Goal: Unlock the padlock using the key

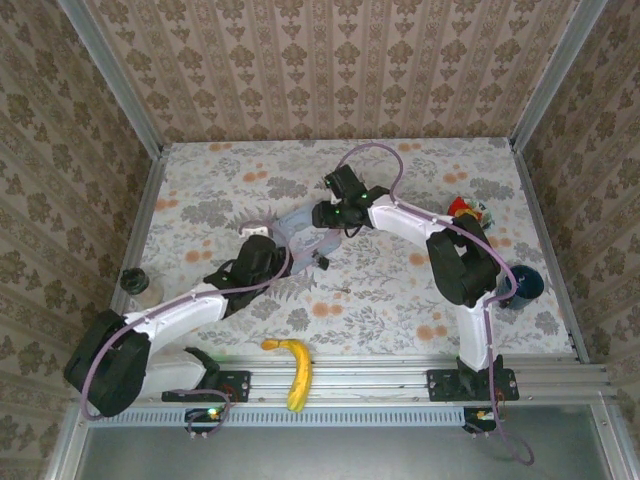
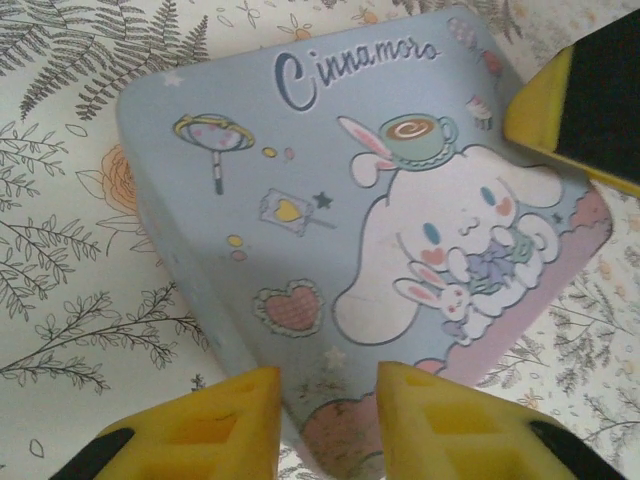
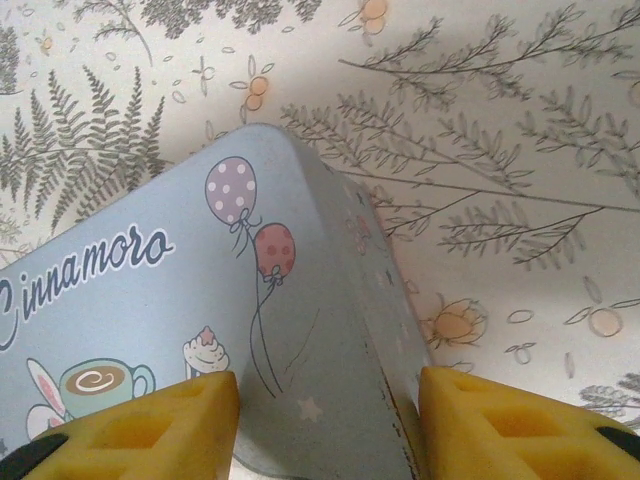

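Note:
A pale blue cartoon-printed tin (image 1: pixel 300 226) lies mid-table between both grippers. A tiny black blocky padlock (image 1: pixel 323 263) sits at the tin's near right edge. The key is hidden. My left gripper (image 1: pixel 262 238) is at the tin's left end. Its yellow fingers (image 2: pixel 225 425) stand apart over a corner of the tin (image 2: pixel 330 230), gripping nothing. My right gripper (image 1: pixel 333 213) is at the tin's far right corner. Its fingers (image 3: pixel 500 425) straddle that corner of the tin (image 3: pixel 300 330). One right finger (image 2: pixel 570 90) also shows in the left wrist view.
A banana (image 1: pixel 292 368) lies at the near edge by the rail. A dark jar (image 1: pixel 133 281) stands at the left wall, and a dark blue cup (image 1: pixel 524 285) stands at the right. A red and yellow toy (image 1: pixel 465 210) sits far right. Walls enclose three sides.

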`<state>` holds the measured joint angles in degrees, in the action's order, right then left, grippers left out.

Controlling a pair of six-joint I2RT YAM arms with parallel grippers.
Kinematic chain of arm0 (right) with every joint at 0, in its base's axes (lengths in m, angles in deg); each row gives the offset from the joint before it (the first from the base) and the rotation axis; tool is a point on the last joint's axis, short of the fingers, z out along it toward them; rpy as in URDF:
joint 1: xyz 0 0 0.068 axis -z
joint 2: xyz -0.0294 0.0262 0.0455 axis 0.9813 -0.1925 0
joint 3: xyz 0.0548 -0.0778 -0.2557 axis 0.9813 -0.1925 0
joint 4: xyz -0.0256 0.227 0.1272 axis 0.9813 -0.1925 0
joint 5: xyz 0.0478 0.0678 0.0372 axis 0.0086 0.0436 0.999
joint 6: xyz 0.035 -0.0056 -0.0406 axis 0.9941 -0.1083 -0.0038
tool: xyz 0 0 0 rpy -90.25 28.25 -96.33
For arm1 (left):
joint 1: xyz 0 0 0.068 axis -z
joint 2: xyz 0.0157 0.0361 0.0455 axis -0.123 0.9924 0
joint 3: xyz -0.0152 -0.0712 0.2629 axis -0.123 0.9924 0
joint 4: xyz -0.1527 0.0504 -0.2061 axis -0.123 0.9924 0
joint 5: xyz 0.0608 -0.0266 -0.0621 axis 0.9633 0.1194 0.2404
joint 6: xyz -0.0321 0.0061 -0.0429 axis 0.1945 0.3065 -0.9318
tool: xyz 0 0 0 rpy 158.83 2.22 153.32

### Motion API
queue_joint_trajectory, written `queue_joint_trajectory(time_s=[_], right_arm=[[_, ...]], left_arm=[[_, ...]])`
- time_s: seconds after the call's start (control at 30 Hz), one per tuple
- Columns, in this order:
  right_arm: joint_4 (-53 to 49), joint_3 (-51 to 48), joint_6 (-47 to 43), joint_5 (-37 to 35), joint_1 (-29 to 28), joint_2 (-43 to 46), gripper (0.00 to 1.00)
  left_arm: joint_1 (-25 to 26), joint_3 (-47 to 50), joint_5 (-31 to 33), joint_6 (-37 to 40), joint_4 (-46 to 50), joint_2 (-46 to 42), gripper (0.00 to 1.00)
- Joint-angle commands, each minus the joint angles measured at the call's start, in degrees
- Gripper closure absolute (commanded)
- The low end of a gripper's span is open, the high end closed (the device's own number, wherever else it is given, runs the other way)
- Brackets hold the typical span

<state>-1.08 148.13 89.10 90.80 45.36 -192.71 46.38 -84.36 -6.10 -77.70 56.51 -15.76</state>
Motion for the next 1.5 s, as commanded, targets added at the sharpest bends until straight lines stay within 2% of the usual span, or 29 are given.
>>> queue_joint_trajectory(time_s=[0.0, 0.23, 0.37, 0.5, 0.63, 0.77, 0.97, 1.07, 1.17, 1.37, 1.47], right_arm=[[-2.4, 1.0, 0.5, 2.8, -1.5, 0.5, 0.45], [-8.2, 2.0, -3.7, -5.6, -1.4, 5.4, 0.34], [-7.5, -3.0, -4.2, -11.8, -1.4, 11.3, 0.31], [-6.2, -9.5, -4.4, -15.8, -1.4, 17.5, 0.33], [-5.3, -18.4, -3.4, -16.6, -2.0, 24.1, 0.40], [-9.8, -24.1, -2.3, -21.2, -6.2, 27.7, 0.45], [-19.3, -25.8, 4.6, -27.3, -15.4, 26.7, 0.48], [-20.6, -25.6, 9.0, -27.6, -18.6, 24.5, 0.48], [-21.7, -23.6, 13.0, -27.7, -20.9, 20.9, 0.46], [-24.9, -17.2, 18.4, -29.9, -22.7, 12.1, 0.44], [-23.2, -16.6, 19.1, -31.5, -22.8, 10.4, 0.44]], left_arm=[[-0.5, 0.2, -0.9, -0.6, -3.6, -0.7, 0.66], [-5.8, -1.5, -7.2, 1.4, -6.2, 3.4, 0.62], [-8.6, -1.8, -10.3, 1.3, -8.1, 5.4, 0.63], [-9.0, -1.5, -12.4, 1.0, -10.1, 7.2, 0.64], [-8.9, -1.5, -14.1, 0.1, -12.3, 8.9, 0.64], [-9.0, -2.5, -14.0, 0.8, -12.3, 9.7, 0.64], [-9.4, -1.9, -12.9, 0.5, -11.2, 7.7, 0.62], [-9.5, -0.5, -11.5, 0.6, -9.7, 4.0, 0.54], [-9.7, 0.6, -10.5, 1.1, -7.6, 0.0, 0.39], [-9.8, 2.8, -7.0, 2.4, -2.6, -7.9, 0.00], [-9.9, 4.4, -6.0, 2.6, -1.8, -10.6, 0.00]])
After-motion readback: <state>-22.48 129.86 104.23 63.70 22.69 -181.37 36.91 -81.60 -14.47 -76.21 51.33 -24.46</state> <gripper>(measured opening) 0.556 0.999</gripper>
